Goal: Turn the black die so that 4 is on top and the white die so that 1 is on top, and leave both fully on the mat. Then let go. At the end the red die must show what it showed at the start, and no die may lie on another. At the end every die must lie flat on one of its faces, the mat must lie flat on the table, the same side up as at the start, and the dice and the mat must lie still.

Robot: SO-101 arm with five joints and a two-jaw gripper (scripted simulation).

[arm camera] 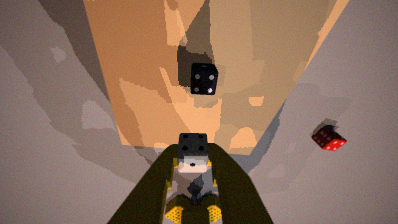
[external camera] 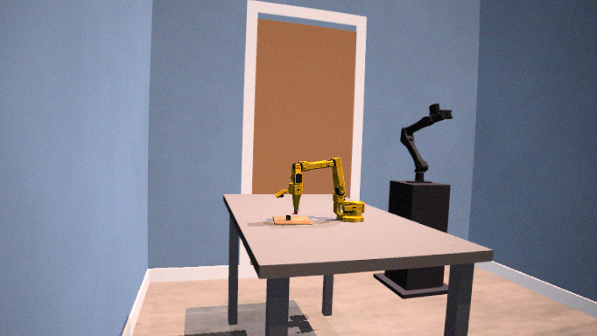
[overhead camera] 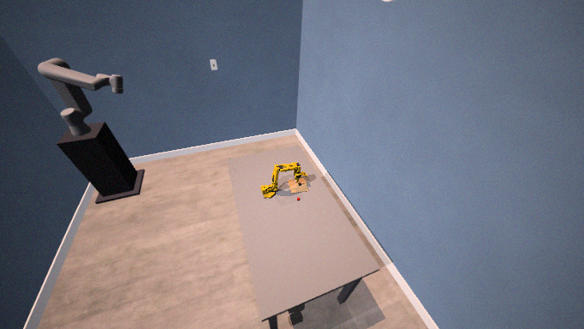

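Note:
The mat (overhead camera: 293,188) (external camera: 302,222) (arm camera: 112,75) is orange-tan and lies on the table. The black die (overhead camera: 300,184) (external camera: 288,217) (arm camera: 204,80) lies on it; its large face towards the wrist camera shows four pips and looks like the top. My gripper (external camera: 296,210) (arm camera: 193,161) is shut on the white die (arm camera: 193,166), above the mat's near edge as seen in the wrist view. The white die shows a shaded face with four pips and a bright face with one pip. The red die (overhead camera: 298,199) (external camera: 296,213) (arm camera: 330,140) lies on the table beside the mat.
The grey table (overhead camera: 291,240) (external camera: 372,241) bears the arm's base (overhead camera: 268,191) (external camera: 352,212). The arm's shadow falls over the mat and the table. A second, larger arm stands on a dark pedestal (overhead camera: 103,167) (external camera: 417,232), away from the table.

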